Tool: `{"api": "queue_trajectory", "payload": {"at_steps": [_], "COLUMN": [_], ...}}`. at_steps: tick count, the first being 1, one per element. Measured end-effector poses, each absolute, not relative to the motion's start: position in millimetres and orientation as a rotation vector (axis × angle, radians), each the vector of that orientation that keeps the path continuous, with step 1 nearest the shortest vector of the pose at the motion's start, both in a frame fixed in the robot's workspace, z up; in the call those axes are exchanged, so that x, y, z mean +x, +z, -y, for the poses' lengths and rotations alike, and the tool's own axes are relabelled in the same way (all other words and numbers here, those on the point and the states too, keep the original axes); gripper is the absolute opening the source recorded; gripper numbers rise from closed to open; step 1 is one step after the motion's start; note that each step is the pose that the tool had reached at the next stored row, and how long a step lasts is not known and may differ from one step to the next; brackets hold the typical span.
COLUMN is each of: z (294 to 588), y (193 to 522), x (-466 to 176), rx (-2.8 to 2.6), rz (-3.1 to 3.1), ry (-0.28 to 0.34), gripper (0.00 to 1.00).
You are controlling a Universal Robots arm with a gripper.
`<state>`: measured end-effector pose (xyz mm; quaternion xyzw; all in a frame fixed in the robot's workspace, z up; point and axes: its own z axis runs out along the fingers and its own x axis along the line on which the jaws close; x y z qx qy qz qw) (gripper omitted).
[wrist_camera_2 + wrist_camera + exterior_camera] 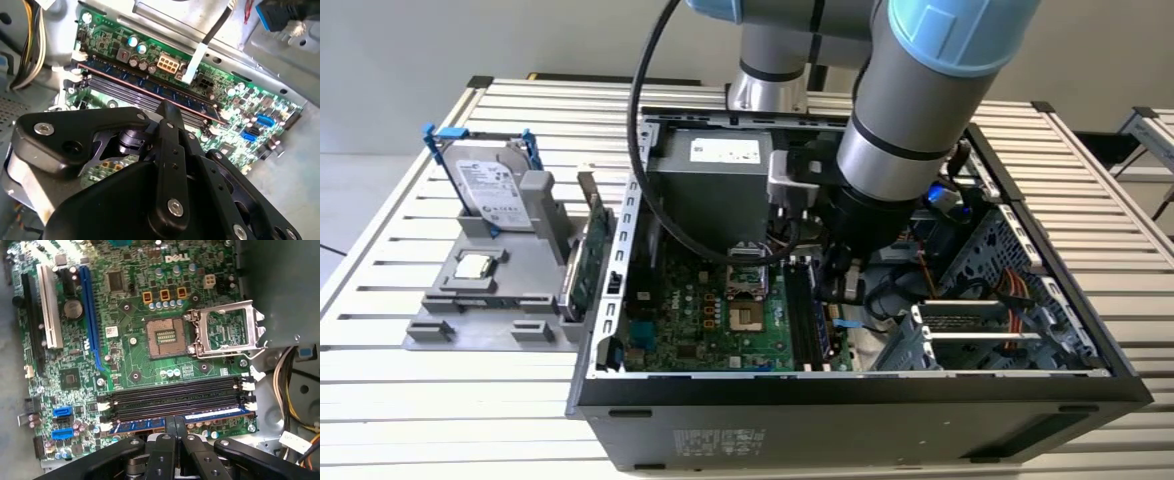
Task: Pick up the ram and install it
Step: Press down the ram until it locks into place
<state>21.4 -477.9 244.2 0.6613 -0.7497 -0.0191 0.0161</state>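
The arm is seen reaching down into the open computer case (1067,385), which lies on a slatted table (427,380); the gripper (175,427) is lowered over the row of black memory slots (175,395) on the green motherboard (125,355); its two fingers (167,432) are drawn close together and are pressed on the top edge of the ram (215,415), which is grasped at about its middle; in the first wrist view the ram is seen as a bluish strip standing on edge in the outermost slot, next to the board's edge and parallel to the empty black slots beside it; in the second wrist view the ram (150,87) is seen along its length just beyond the fingertips, with white latches at the slot ends; whether it is fully seated cannot be told; the open processor socket (165,337) lies near the slots; outside the case, toward the exterior view's left, a hard drive (491,185) in a blue-clipped frame stands on a grey holder (487,300), and a green circuit card (591,255) stands on edge just beside the case wall.
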Motion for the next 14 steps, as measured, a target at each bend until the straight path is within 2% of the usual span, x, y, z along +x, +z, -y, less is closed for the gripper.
{"api": "queue_trajectory", "payload": {"at_steps": [14], "z": [477.3], "y": [238.3], "x": [24.1], "rx": [2.178], "rz": [2.217], "ry": [-0.058], "gripper": [0.0]}}
